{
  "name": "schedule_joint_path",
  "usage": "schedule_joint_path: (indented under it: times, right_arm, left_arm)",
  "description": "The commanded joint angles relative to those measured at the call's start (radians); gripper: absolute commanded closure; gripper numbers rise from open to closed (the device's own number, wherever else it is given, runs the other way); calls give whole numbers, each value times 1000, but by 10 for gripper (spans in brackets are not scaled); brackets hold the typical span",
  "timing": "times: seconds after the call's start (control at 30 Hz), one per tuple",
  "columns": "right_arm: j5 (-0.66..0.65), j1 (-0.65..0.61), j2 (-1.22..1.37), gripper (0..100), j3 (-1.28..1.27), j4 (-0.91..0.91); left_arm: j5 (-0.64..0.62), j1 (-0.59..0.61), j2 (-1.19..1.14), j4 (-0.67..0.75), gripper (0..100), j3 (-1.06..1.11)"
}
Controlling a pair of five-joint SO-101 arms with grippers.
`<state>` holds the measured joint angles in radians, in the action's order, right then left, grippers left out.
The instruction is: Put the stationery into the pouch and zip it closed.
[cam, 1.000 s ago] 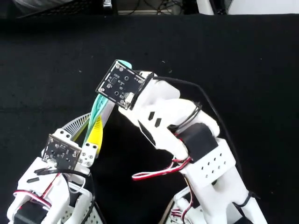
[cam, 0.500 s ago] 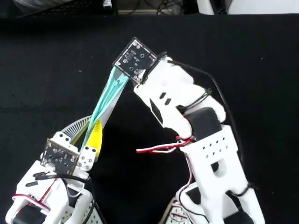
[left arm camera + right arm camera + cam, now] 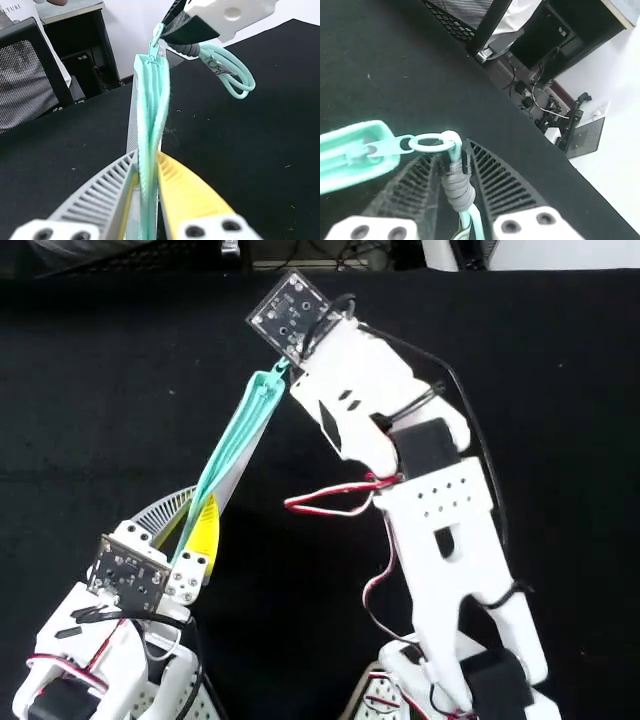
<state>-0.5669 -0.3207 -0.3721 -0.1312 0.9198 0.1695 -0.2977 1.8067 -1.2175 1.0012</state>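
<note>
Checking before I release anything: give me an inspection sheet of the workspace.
Surface: black cloth table, a few lint specks.
Job's things: mint-green fabric pouch stretched between the grippers, zip slider at the right gripper's end; loose stationery: nothing seen.
Clutter: nothing seen.
Grippers: left gripper shut on the pouch's end; right gripper shut on the mint-green pull cord.
Cables: red-and-white wires loop loose beside the right arm.
Surroundings: black mesh chair behind the table.
</note>
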Motion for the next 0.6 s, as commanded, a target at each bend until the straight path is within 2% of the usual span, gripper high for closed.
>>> schedule_joint_path:
  times: [0.0, 0.2, 0.37, 0.43, 0.57]
  right_arm:
    - [-8, 110, 36, 985, 85, -32]
    - [-8, 137, 31, 985, 90, 23]
    - [0, 43, -93, 978, 85, 114]
    - [0, -6, -140, 943, 84, 164]
    - [52, -83, -225, 805, 82, 281]
  left_arm:
    - [8, 5, 5, -15, 972, -16]
    - [8, 4, 5, -14, 972, -16]
    - [8, 5, 5, -12, 972, -16]
    - [8, 5, 5, -8, 972, -16]
    - [9, 7, 5, -6, 972, -18]
